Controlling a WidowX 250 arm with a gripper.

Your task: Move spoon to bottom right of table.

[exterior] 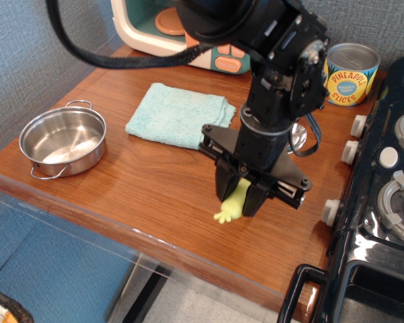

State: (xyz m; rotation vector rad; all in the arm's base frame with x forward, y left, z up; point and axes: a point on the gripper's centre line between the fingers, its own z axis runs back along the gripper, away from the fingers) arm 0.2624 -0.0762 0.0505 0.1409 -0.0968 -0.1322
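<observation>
The black gripper [242, 200] clamps the spoon [231, 205], its frilled yellow-green handle poking out below the fingers, above the table [161, 195] near its front edge; 1 steel pot [62, 139] sits far left.

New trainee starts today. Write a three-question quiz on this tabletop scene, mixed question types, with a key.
1. True or false: the gripper holds the spoon.
2. What lies between the pot and the arm? A) cloth B) plate C) cup
3. Fill in: the spoon handle's frilled end points toward the table's ____ edge.

Key: 1 true; 2 A; 3 front.
</observation>
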